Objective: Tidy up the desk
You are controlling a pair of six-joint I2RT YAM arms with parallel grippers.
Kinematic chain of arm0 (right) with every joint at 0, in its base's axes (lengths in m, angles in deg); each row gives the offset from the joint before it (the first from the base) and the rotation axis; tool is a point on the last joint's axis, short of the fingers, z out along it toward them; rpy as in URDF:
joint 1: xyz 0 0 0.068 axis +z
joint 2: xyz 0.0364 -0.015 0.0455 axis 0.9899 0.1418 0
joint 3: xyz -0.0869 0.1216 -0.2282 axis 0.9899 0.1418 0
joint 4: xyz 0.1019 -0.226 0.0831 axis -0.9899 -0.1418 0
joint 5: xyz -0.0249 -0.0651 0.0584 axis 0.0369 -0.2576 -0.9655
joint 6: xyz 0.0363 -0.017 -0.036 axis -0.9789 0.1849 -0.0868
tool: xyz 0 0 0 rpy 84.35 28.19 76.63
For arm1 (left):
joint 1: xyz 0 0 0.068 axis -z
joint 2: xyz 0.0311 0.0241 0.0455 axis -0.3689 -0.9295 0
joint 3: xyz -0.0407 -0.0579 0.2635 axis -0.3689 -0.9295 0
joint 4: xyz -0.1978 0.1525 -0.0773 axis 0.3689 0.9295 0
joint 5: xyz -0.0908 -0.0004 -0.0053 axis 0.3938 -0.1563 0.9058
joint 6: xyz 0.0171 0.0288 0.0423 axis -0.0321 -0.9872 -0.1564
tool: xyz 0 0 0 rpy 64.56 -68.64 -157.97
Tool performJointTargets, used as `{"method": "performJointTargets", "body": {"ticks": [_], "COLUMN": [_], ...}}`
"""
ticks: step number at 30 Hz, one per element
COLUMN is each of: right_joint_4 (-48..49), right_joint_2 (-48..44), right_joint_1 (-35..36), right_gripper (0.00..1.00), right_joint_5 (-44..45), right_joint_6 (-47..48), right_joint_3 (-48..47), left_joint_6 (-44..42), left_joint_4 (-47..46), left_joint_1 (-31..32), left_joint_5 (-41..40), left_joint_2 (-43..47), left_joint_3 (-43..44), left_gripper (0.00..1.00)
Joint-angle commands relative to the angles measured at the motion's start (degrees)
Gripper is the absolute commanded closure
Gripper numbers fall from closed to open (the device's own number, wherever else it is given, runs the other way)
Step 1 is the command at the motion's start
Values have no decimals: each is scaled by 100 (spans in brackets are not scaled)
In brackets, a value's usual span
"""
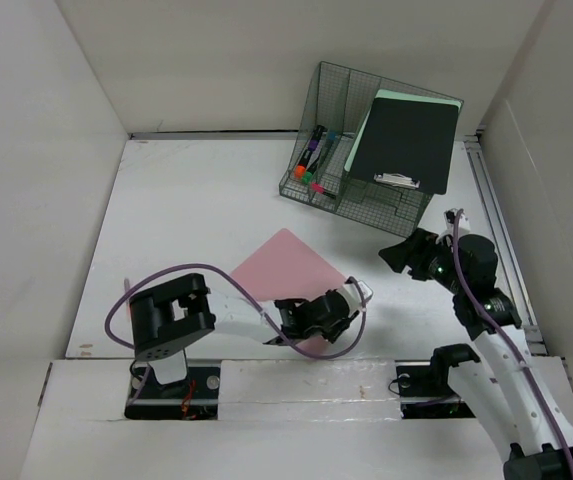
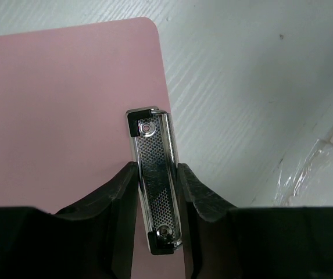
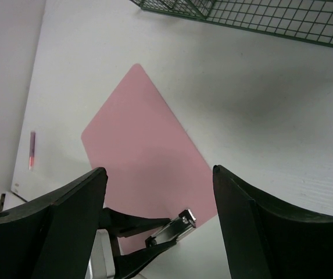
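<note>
A pink clipboard (image 1: 284, 265) lies on the white desk (image 1: 196, 200), its metal clip (image 1: 359, 293) at the near right corner. My left gripper (image 1: 344, 303) is shut on that clip; in the left wrist view the two black fingers press the clip (image 2: 154, 157) from both sides over the pink board (image 2: 61, 110). My right gripper (image 1: 398, 255) is open and empty, hovering right of the clipboard and in front of the rack. In the right wrist view its gripper (image 3: 157, 170) frames the clipboard (image 3: 143, 151) and the left gripper (image 3: 149, 232).
A dark green wire-mesh rack (image 1: 331, 90) stands at the back right, holding a black clipboard with papers (image 1: 411, 140) and several markers (image 1: 313, 155). A pink pen (image 1: 127, 290) lies by the left wall. White panel walls border the desk.
</note>
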Motion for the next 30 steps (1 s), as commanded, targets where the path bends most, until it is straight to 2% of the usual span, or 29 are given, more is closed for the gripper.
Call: {"method": "performJointTargets", "body": {"ticks": [1,3,6,14,16,17,19,23,30], "right_joint_4": [433,459,521,477,416,389,319,274,1021], "right_joint_2": [-11,6,59,139,147,156,182,305,876], "right_joint_1": [196,285,443,777,917,918,1031,1085,1628], "right_gripper": [22,22,22,20,15,9,6,3,1], "right_joint_5": [214,302,425,715,820,856,900,672,-171], "right_joint_6": [-55,-55,-99,-134,-108,-91,-90,-117,-240], "right_joint_3": [-53,-62,-80,-150,-124,-97,-27,157,404], "left_joint_6": [-54,-36,34,-53,-27,-18,-9,-18,-45], "left_joint_4": [676,651,546,791,888,923,1028,1117,1161], "left_joint_1": [174,236,236,236,236,236,236,236,184], "left_joint_5": [-455,-579,-667,-834,-887,-913,-975,-1019,-1098], "left_joint_2": [-489,-630,-569,396,625,844,1047,1504,1672], "left_joint_3": [36,45,-43,-17,-26,-17,-17,-17,36], "left_gripper": [76,77,100,100,100,100,100,100,100]}}
